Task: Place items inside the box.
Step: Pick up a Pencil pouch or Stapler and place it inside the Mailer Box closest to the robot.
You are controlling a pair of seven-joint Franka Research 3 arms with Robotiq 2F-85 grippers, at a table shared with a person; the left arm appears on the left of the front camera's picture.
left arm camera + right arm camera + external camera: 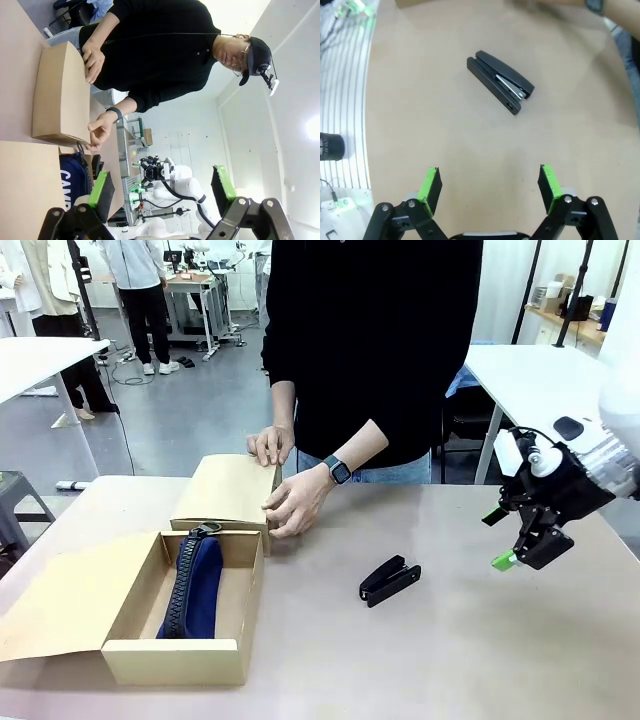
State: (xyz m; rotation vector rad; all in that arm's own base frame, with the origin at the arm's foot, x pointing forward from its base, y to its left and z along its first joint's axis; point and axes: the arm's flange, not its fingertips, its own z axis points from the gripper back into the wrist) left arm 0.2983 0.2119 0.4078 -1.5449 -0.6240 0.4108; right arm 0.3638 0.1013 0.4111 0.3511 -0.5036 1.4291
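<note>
While they hover clear of the stapler (500, 82), right fingers (431, 186) spread wide, empty | left fingers (99, 190) wide apart, empty.

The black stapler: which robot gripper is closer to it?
Right. The right gripper hangs open just right of the stapler, bare table between them. The left gripper is farther off, with the open box lying between it and the stapler.

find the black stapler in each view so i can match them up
front: black stapler mid-table, right of the open box.
left wrist: small dark shape past the box edge, probably it.
right wrist: upper centre, beyond the open right claw.
landmark: the person's watch, in all three.
</note>
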